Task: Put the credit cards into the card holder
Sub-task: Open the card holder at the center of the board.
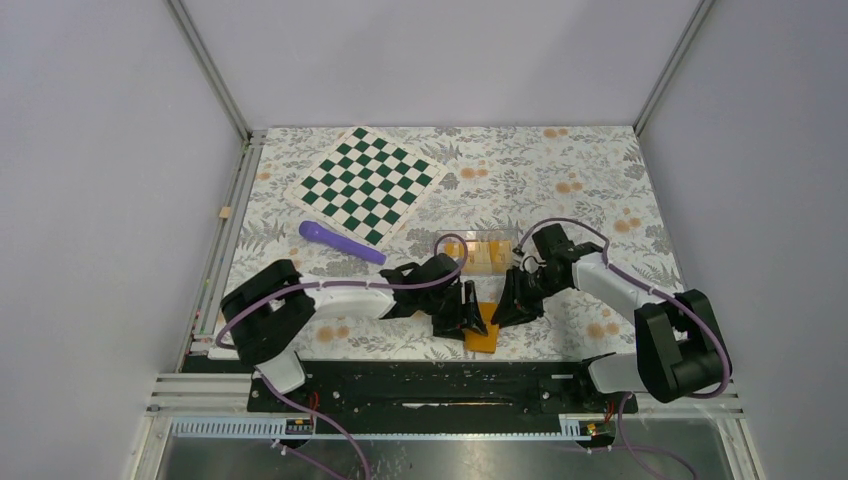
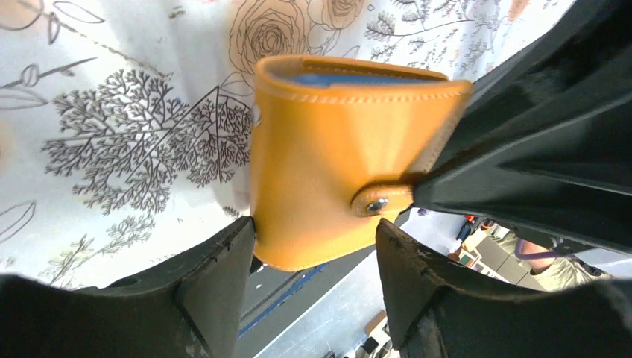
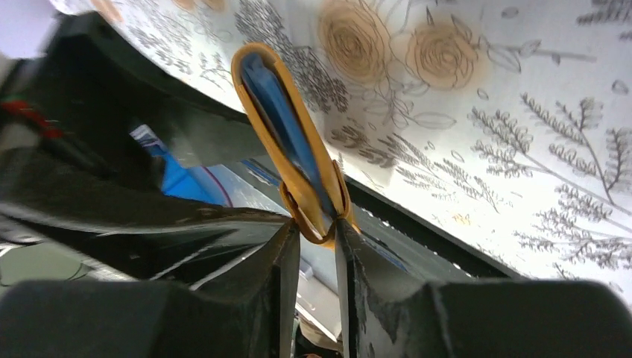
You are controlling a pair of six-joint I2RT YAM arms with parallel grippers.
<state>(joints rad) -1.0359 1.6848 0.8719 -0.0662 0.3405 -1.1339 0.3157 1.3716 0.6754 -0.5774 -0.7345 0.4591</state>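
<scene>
The folded orange card holder (image 1: 483, 337) sits between both grippers by the near edge of the floral table (image 1: 570, 200). The left gripper (image 2: 314, 237) grips it across its width. The right gripper (image 3: 318, 233), nearly closed, pinches its snap edge.

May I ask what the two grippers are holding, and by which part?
Both hold the card holder: the left gripper spans its width, and the right gripper pinches its snap-side edge.

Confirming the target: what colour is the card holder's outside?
The card holder is orange outside; left wrist view shows it best.
</scene>
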